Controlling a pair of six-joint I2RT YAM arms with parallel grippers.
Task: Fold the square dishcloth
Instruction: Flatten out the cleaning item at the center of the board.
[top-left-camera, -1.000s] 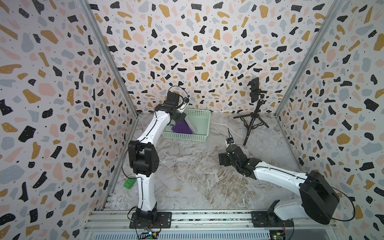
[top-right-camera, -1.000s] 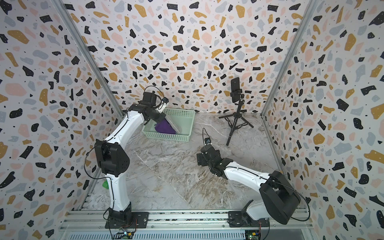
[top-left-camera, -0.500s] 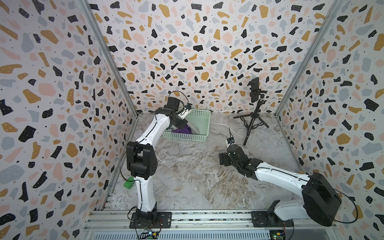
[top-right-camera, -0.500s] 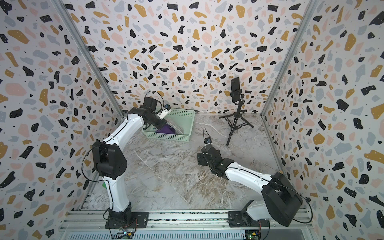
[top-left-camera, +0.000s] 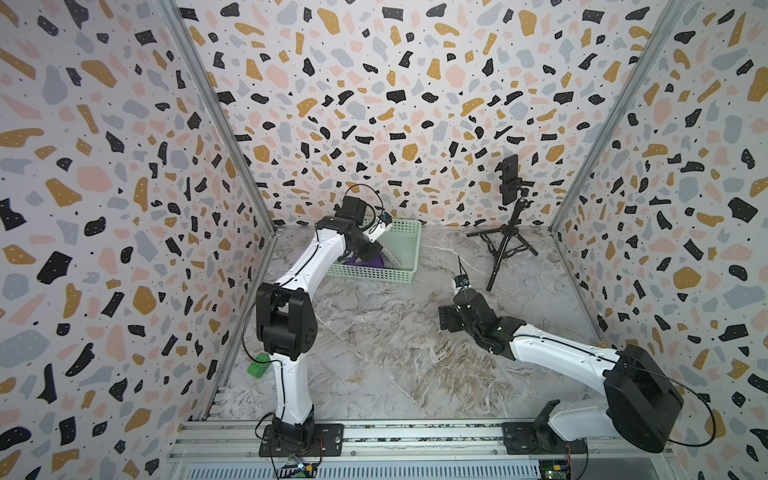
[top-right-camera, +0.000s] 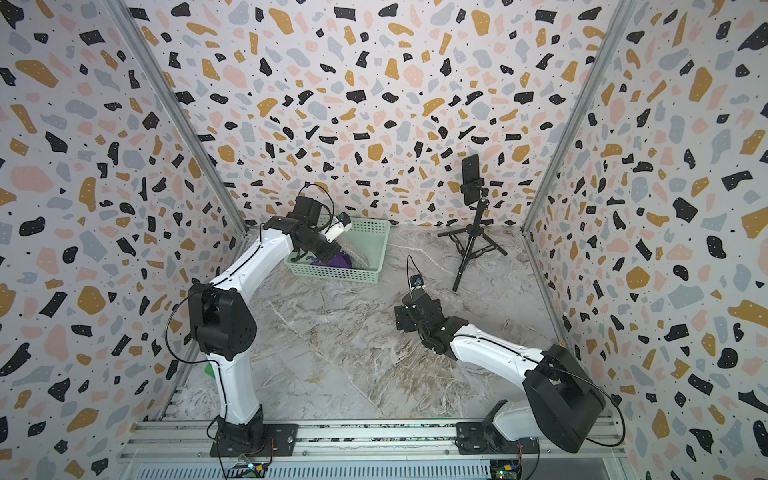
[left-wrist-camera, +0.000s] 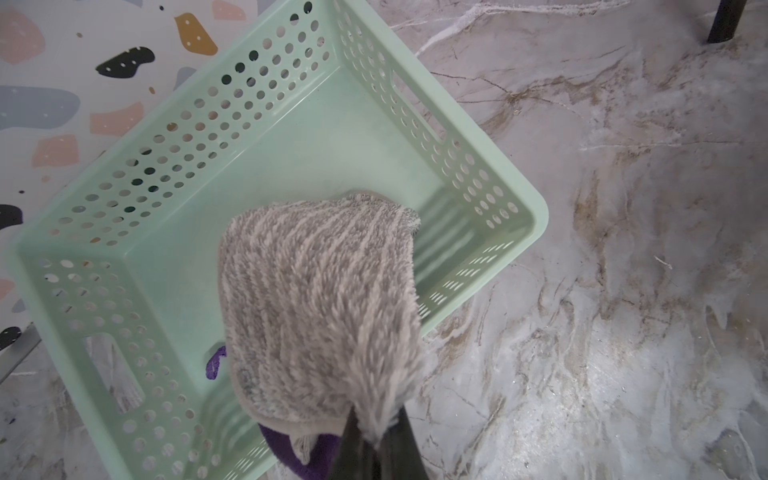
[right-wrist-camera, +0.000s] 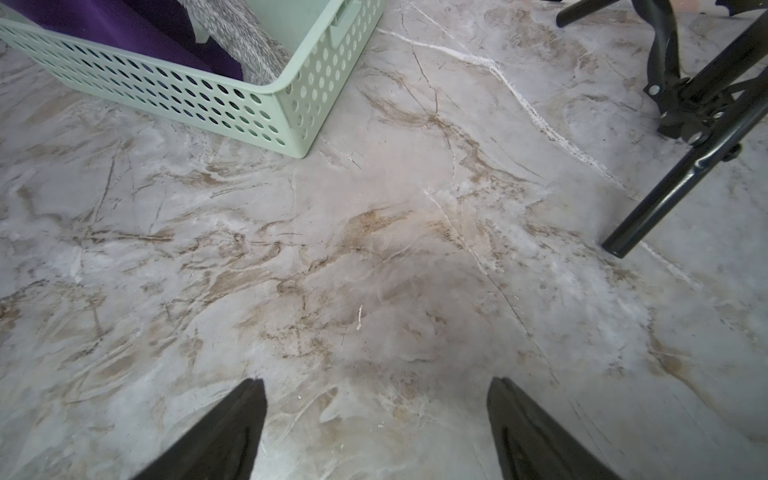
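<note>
We see the left gripper (left-wrist-camera: 376, 434) pinched shut on a bunched edge of the grey dishcloth (left-wrist-camera: 320, 299). Its 2 dark fingers (left-wrist-camera: 353, 451) sit close together with the fluffy pile squeezed between them. The cloth hangs from that grip inside the mint-green basket (left-wrist-camera: 536, 216), draped in a loose, rounded fold. We cannot tell whether its far end rests on the basket floor. A purple cloth (left-wrist-camera: 286, 451) lies beneath it in the same basket, peeking out just beside the fingers.

In both top views the basket (top-left-camera: 374, 274) (top-right-camera: 332, 272) stands at the back of the marble table (top-left-camera: 374, 353), near the rear wall. The left arm bends down into it, and only a strip of the grey dishcloth (top-left-camera: 391, 259) shows next to the purple cloth (top-left-camera: 376, 262).

The right gripper (right-wrist-camera: 376, 384) is empty, its 2 fingertips (right-wrist-camera: 253, 399) spread wide apart over bare table (right-wrist-camera: 374, 249). In a top view it (top-left-camera: 446, 318) sits low over the table, well apart from the basket. A black tripod (top-left-camera: 505, 245) stands near the back wall, carrying a phone (top-left-camera: 510, 178); one tripod leg (right-wrist-camera: 665, 199) shows close by in the right wrist view.
</note>
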